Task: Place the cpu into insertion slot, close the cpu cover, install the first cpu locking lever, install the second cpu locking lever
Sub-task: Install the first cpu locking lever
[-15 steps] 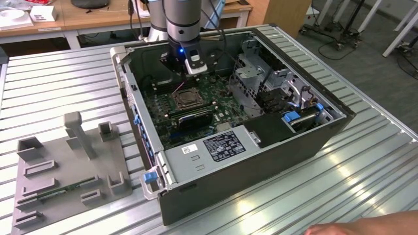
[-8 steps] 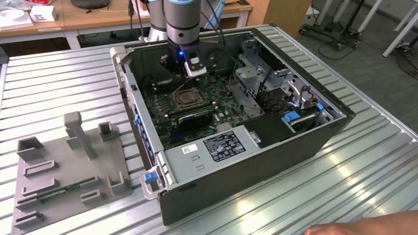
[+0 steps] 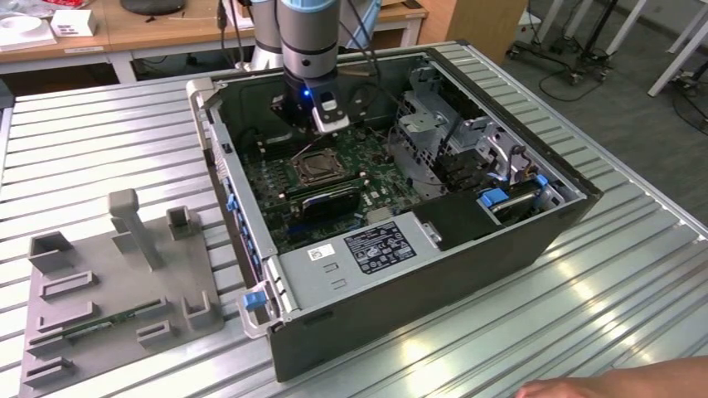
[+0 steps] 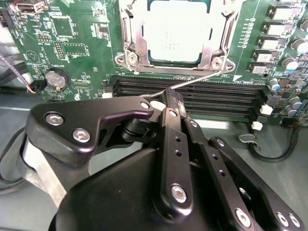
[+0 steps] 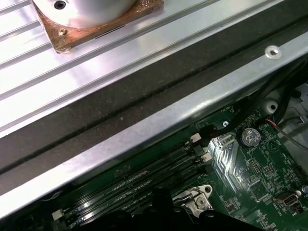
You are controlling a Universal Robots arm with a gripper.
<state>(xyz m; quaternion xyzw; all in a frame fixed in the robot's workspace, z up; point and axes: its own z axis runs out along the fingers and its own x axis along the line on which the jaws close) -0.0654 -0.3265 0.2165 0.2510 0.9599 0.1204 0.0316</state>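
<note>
In closed jaws of black gripper [image 4: 169,98], thin silver wire locking lever [image 4: 197,81] was pinched, presumably for latching silver frame cover [image 4: 131,41] over seated dull-grey square cpu [image 4: 175,31].

The cpu [image 4: 173,29], a dull silver square, is sitting flat in the insertion slot [image 3: 314,167]. The cpu cover [image 4: 131,36] is lying closed over its edges (a silver frame with a square cut-out). A thin wire locking lever [image 4: 202,79] is angling away from the socket, its free end sitting pinched in the gripper [image 4: 169,97].

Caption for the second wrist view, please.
The end effector pinches a wire locking lever beside the cpu cover, closed over the seated cpu.
</note>
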